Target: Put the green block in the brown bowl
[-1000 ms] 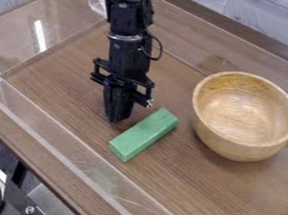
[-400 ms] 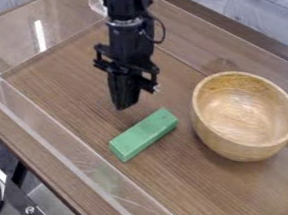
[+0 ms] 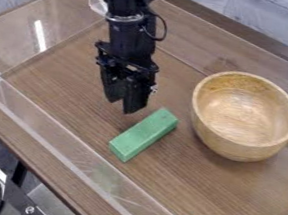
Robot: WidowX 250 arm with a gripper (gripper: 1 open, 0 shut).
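"One block (image 3: 143, 134), where?"
"On the table (image 3: 47, 146), near the bowl (image 3: 244, 116), outside it."
"Gripper (image 3: 124, 99)?"
"Just beside the block; can't tell whether open or closed."

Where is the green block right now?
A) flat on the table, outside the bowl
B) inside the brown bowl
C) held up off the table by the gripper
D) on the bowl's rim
A: the green block lies on the wooden table, with a strip of bare wood between it and the brown bowl.
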